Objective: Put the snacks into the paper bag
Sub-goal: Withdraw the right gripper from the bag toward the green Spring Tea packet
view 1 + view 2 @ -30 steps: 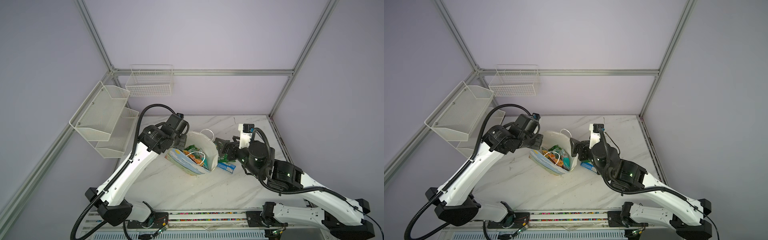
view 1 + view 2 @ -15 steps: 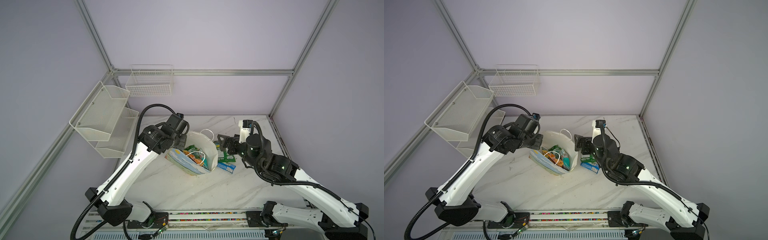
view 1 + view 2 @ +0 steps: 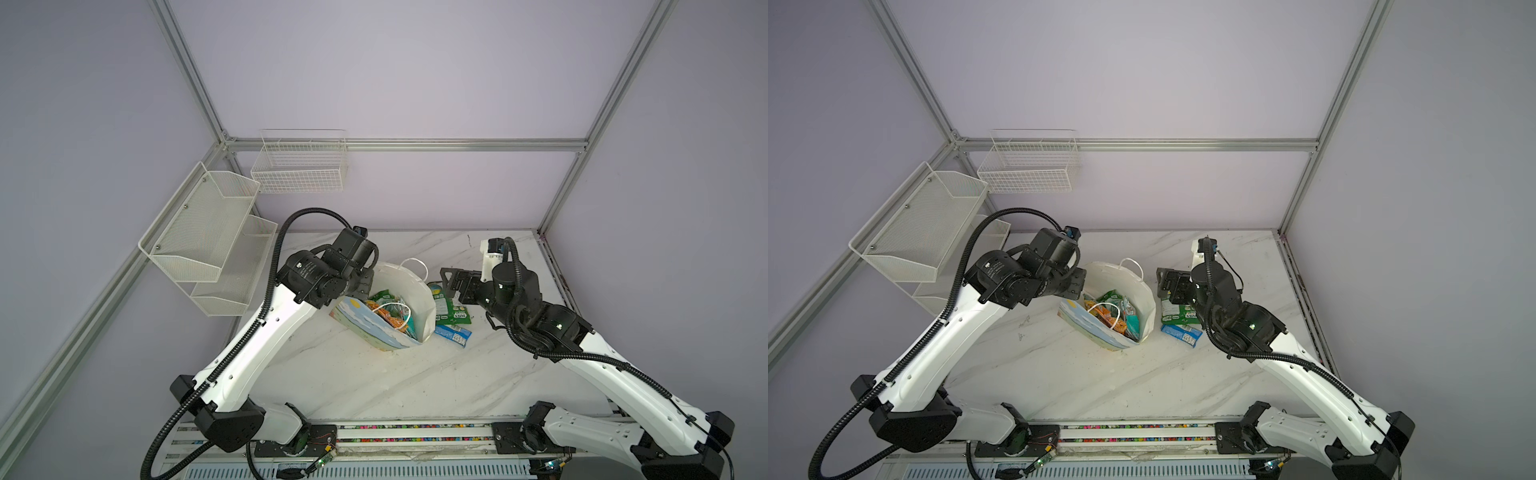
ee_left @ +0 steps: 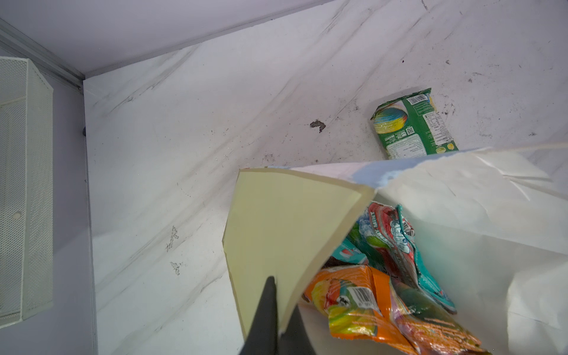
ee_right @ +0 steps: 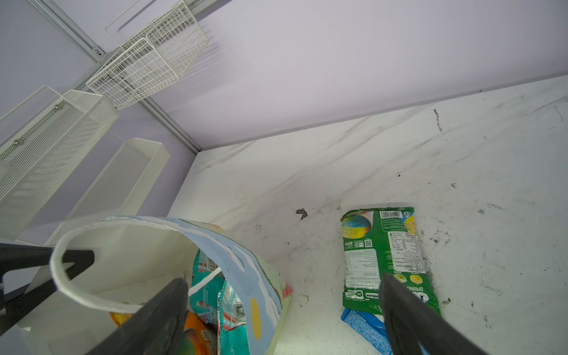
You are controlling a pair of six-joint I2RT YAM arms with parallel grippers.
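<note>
**Snack bagging, late stage.** The bag (image 3: 420, 305) sits slumped at mid-table with its mouth up and wide open. The left gripper (image 4: 272, 281) is closed flat on the bag's rim at its left side. It pinches the paper wall and so props the mouth open.

**Done, as judged:** several snacks already lie inside, among them an orange packet (image 4: 347, 302) and a teal packet (image 4: 399, 239).

**Left to do:** two snacks lie on the table (image 3: 374, 386), just right of the bag.
- The green packet (image 5: 384, 255) lies flat with its printed back up, near the bag's outer wall but apart from it.
- The blue packet (image 3: 453, 333) lies at the green packet's near end, touching it. In the right wrist view it is tucked slightly under it.

The right gripper (image 5: 282, 279) hangs above the far end of the green packet, close beside the bag. Its jaws are spread to full width with nothing between them.

**In the way:**
- The bag's right wall rises between both packets and the mouth, so each probably has to be lifted over the rim.
- One cord handle (image 3: 390, 309) lies looped across the contents and could snag an incoming packet.
- The wire basket (image 3: 299, 166) and mesh shelves (image 3: 208, 232) hang on the walls, well apart from the work, and hinder nothing
</note>
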